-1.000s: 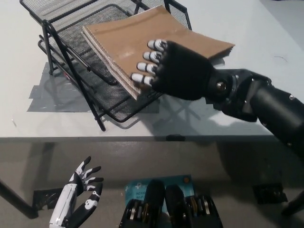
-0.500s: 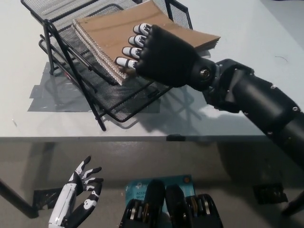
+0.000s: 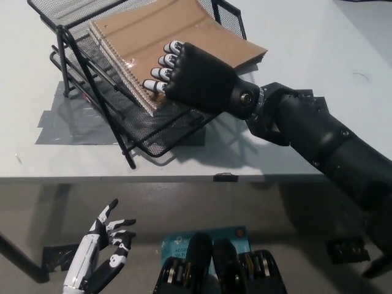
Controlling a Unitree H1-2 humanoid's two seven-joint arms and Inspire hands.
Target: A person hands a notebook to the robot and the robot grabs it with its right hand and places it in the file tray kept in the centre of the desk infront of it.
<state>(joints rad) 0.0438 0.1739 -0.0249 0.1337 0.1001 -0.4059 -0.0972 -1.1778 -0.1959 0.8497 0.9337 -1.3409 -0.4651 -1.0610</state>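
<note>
Notebook (image 3: 184, 37) is clamped in my black right hand (image 3: 193, 76), fingers curled over its spiral edge, and it sits tilted across the file tray (image 3: 153, 138), partly above the lower shelf. I judge this the placing step: next, slide it inward and let go. The tray's upright post is close; the desk (image 3: 306, 37) rightward is open. My left hand (image 3: 104, 254) idles, fingers spread, below the desk.
</note>
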